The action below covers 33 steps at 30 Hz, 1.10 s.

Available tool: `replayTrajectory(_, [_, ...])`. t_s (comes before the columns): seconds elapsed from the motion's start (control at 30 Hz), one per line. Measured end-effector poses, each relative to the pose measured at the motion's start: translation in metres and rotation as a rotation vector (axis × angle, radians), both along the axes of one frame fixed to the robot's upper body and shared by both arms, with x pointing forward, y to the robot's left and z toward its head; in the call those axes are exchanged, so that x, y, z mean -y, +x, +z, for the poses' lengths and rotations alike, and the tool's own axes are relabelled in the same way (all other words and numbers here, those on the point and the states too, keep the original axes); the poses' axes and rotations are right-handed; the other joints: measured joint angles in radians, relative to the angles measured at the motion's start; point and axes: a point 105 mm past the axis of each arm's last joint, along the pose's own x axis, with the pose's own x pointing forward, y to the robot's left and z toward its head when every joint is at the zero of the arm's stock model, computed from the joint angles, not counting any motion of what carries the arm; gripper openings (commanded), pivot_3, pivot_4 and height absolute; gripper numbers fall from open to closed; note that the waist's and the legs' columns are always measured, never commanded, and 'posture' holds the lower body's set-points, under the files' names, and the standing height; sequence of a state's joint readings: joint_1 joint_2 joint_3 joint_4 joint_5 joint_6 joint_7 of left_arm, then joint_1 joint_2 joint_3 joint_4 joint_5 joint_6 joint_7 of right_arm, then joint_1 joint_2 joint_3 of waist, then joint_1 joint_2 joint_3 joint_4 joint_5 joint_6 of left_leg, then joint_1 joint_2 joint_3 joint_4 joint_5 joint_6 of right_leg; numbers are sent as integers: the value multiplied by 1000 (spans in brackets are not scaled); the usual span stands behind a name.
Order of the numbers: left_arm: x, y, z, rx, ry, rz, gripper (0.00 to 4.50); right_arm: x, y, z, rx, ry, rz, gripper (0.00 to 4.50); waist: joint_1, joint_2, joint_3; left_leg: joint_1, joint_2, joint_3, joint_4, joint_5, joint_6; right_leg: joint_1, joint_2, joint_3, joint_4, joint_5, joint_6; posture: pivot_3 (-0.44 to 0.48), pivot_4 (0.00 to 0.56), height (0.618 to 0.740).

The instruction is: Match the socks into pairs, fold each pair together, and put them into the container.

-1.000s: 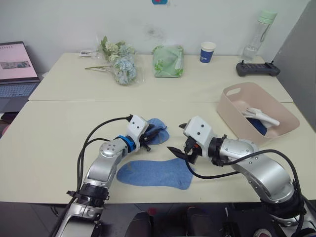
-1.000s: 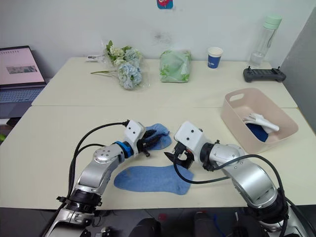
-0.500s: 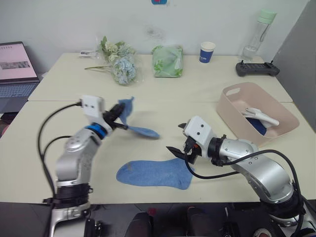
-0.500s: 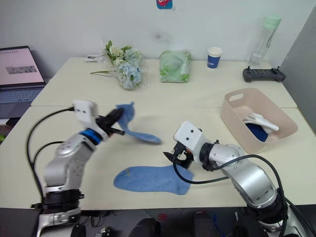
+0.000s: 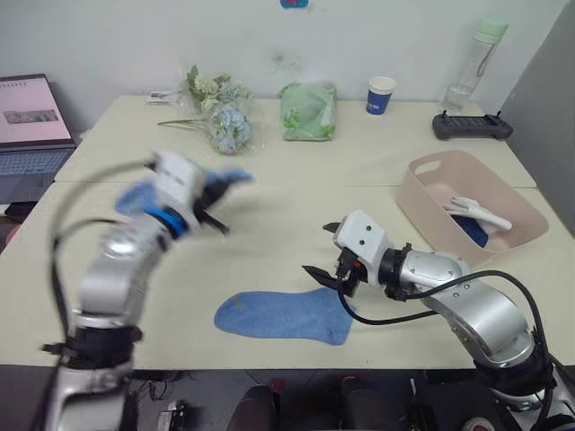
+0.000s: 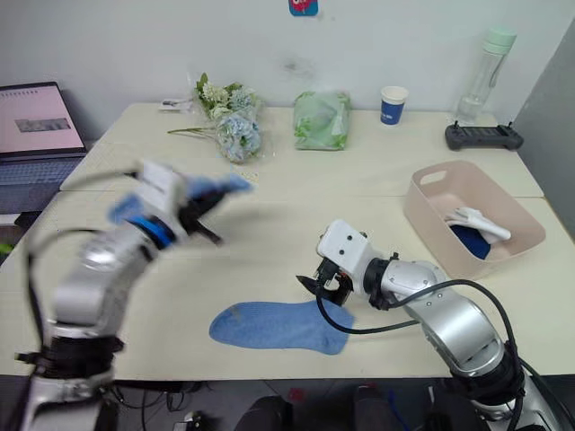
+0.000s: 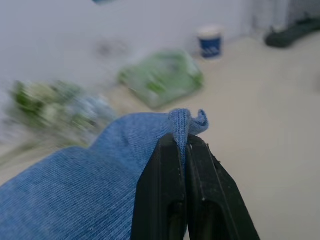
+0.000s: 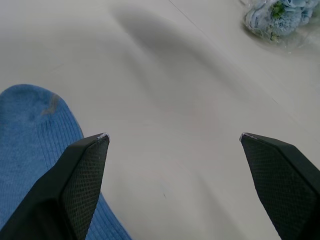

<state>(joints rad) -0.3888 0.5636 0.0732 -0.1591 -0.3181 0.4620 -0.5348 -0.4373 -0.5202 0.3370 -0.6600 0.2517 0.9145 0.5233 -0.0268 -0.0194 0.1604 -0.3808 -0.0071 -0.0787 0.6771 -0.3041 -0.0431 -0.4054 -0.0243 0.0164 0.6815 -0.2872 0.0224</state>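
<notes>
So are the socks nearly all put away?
Partly. White and navy socks lie in the tub. The left gripper holds one blue sock up; its mate lies flat by the open right gripper. Folding and binning those remain.

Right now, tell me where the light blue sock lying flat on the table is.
The flat light blue sock lies on the cream table near its front edge, centre in the head views, its right end just beside the open right hand.

Left gripper [image 7: 181,145]: swung up and leftward off the table, clamped on one light blue sock [image 7: 90,185], lifted clear of surface.
</notes>
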Motion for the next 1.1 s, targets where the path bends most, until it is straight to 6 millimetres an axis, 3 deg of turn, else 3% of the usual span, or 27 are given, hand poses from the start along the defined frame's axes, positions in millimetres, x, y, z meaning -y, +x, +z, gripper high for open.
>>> replayTrajectory(0.07, [22, -2, -32, -75, 4, -58, 39, 4, 2, -1, 6, -16, -13, 4500, 0, 0, 0, 0, 0, -1, 0, 0, 1, 0, 0, -1, 0, 0, 0, 0, 150, 740])
replayTrajectory(0.27, [76, -5, -67, -99, -1, -220, 39, 26, 6, -7, -8, -66, -87, 4500, 2, 0, 0, -1, 0, 0, 0, -2, 4, 0, 0, 0, 0, 0, 0, 0, 150, 740])
replayTrajectory(0.53, [136, -18, -86, -75, 46, -458, 39, 48, -1, -16, -28, -119, -145, 4500, 0, 0, 0, 0, 0, 1, 0, -2, 4, 0, 1, -1, 1, 0, 0, 0, 150, 740])
replayTrajectory(0.57, [139, -19, -86, -77, 43, -477, 235, 48, -1, -16, -26, -121, -148, 4500, -1, 0, 0, 0, 0, 0, 0, -2, 4, 0, 1, -1, 1, 0, 0, 0, 150, 740])
replayTrajectory(0.63, [142, -21, -86, -86, 40, -512, 605, 50, -1, -17, -25, -127, -155, 4500, -2, 0, 0, 0, 0, 0, 0, -2, 4, 0, 2, -1, 1, 0, 0, 0, 150, 740])
replayTrajectory(0.8, [136, -28, -79, -80, 54, -587, 2218, 53, -2, -21, -30, -135, -166, 4500, -2, 0, 0, 0, 0, 0, 0, -2, 4, 0, 2, -1, 1, 0, 0, 0, 150, 740])
replayTrajectory(1.0, [96, -33, -40, 39, 142, -611, 4173, 55, -3, -23, -3, -148, -160, 4500, -3, 0, 0, 0, 1, 0, 0, -2, 4, 0, 2, 0, 1, 0, 0, 0, 150, 740])
replayTrajectory(1.1, [67, -41, -29, 67, 240, -640, 4173, 57, 0, -25, 25, -169, -153, 4500, -3, 0, 0, 1, 0, 0, 0, -2, 4, 0, 2, -1, 1, 0, 0, 0, 150, 740])
